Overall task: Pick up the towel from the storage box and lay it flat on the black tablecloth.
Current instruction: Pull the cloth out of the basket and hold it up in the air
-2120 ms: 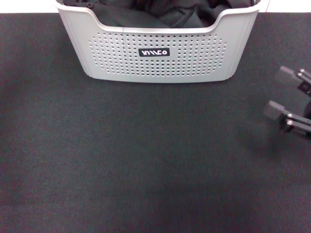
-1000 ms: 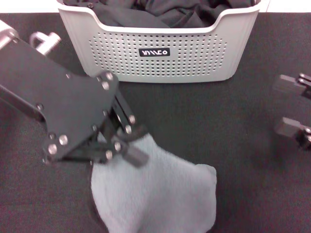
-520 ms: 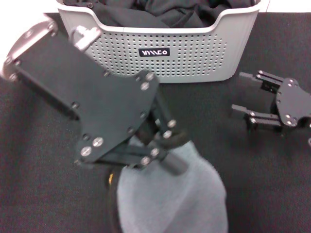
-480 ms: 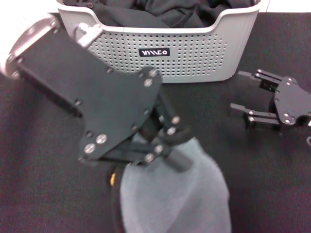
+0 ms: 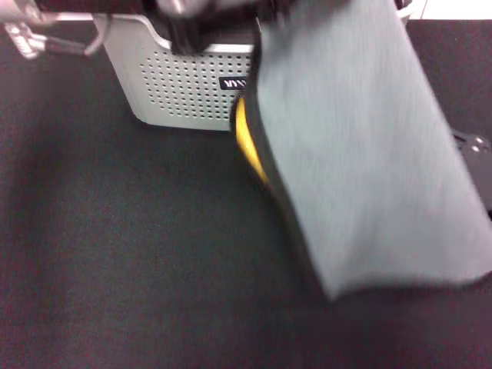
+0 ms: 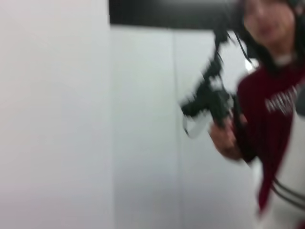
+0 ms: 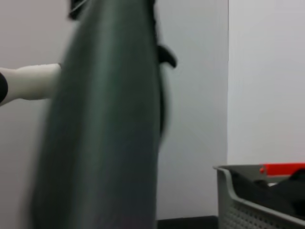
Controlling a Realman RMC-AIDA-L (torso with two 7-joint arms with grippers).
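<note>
The grey towel (image 5: 354,154) hangs high and close to the head camera, with a yellow edge (image 5: 243,138) on its left side. It covers the right half of the light grey storage box (image 5: 173,88). My left gripper (image 5: 265,9) is at the top edge of the head view, shut on the towel's upper end. Only a sliver of my right gripper (image 5: 470,142) shows at the far right, behind the towel. The black tablecloth (image 5: 131,254) lies below. In the right wrist view the towel (image 7: 105,124) hangs as a tall grey strip beside the box (image 7: 257,202).
Dark clothes (image 7: 279,186) and a red item (image 7: 282,168) lie in the box. The left arm's white link (image 7: 28,81) shows behind the towel. The left wrist view shows a white wall and a person in red (image 6: 279,109) holding a device.
The left arm has swung across with the towel, from high over the cloth to high in front of the box. The right gripper has barely moved.
</note>
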